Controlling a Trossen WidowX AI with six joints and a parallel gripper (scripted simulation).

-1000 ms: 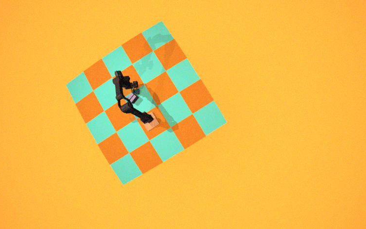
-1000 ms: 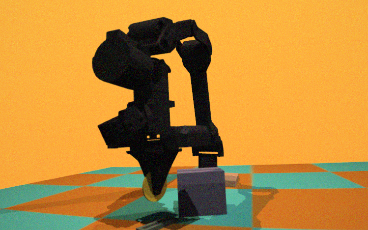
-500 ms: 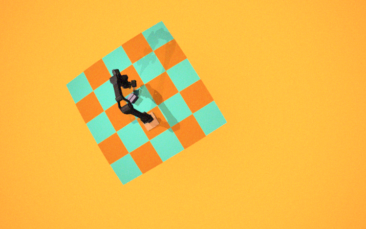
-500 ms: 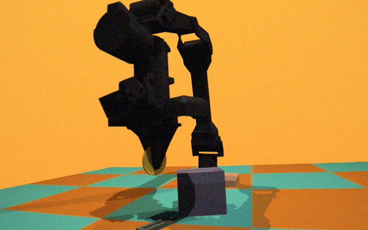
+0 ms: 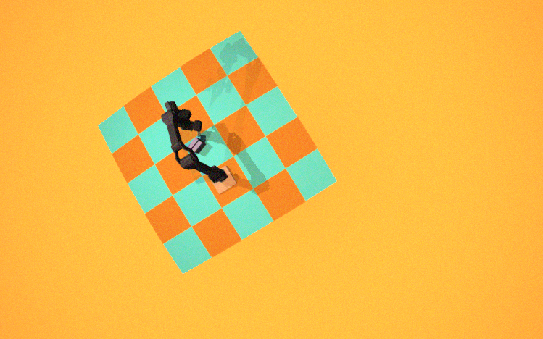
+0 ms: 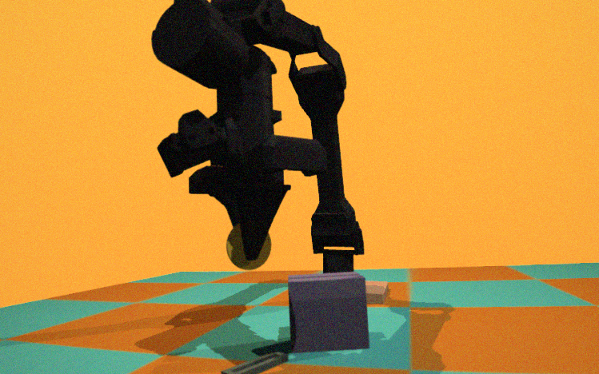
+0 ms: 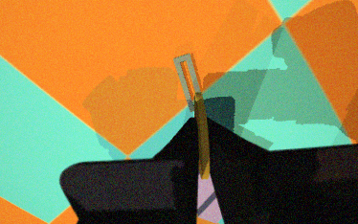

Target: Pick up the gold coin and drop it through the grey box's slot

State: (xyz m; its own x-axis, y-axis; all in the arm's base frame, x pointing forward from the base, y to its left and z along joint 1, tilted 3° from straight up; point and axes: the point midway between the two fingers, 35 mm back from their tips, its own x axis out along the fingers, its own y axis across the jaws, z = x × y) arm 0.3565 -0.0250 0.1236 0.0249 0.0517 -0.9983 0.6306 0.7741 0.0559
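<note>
A: Status, near to far?

B: Shallow dark-green holder (image 6: 255, 364) sits vacated on the checkered worktop (image 6: 501, 335). Closed grey box (image 6: 328, 310) behind it. Thin gold coin (image 6: 248, 247) is up in the air left of the box, above lid height, black gripper (image 6: 251, 248) jaws clamped on it edge-on.

A: Left?

B: Carry over, align, release (pick looks done). Slot barely shows: a sliver in the wrist view, a dark line from the top.

The top view looked straight down from far above the checkered floor (image 5: 218, 235). The exterior view sat low and close, facing the arm (image 6: 245, 116). The wrist view looked down past the gripper (image 7: 202, 144); all three shared the floor.
</note>
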